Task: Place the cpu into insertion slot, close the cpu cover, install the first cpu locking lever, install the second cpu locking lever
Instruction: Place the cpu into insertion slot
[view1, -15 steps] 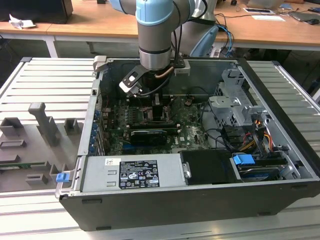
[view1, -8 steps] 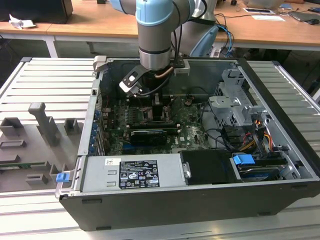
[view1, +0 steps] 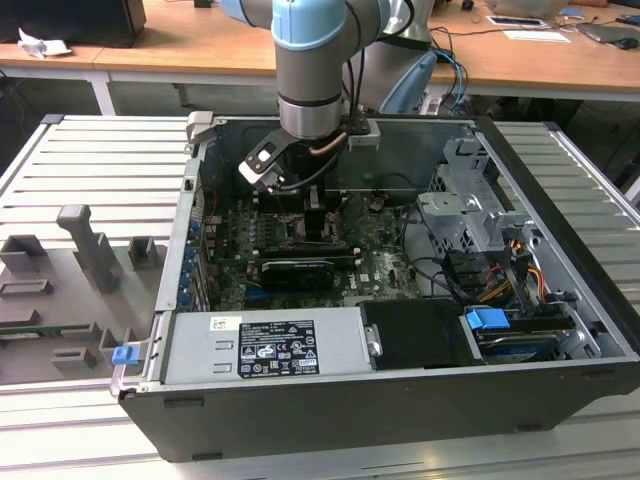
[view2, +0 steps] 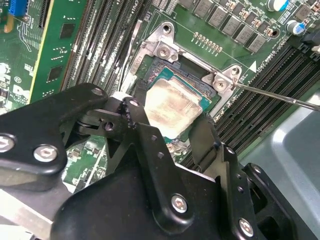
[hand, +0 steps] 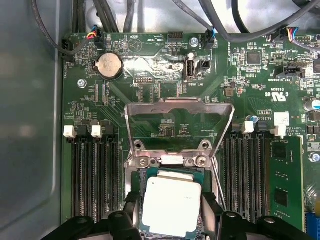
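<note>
One cpu (hand: 171, 206) — between the open fingers of the end effector (hand: 171, 201) — sits in the insertion slot (view2: 186, 69).

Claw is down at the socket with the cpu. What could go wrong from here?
1. I cannot tell whether the cpu at the claw lies flat in the insertion slot; pressed askew, it might bend contacts.
2. The cpu cover stands open beside the slot and the thin locking lever juts out nearby; either might snag the claw.

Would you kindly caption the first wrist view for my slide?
The cpu at the insertion slot, by the tool, cpu cover open.
</note>
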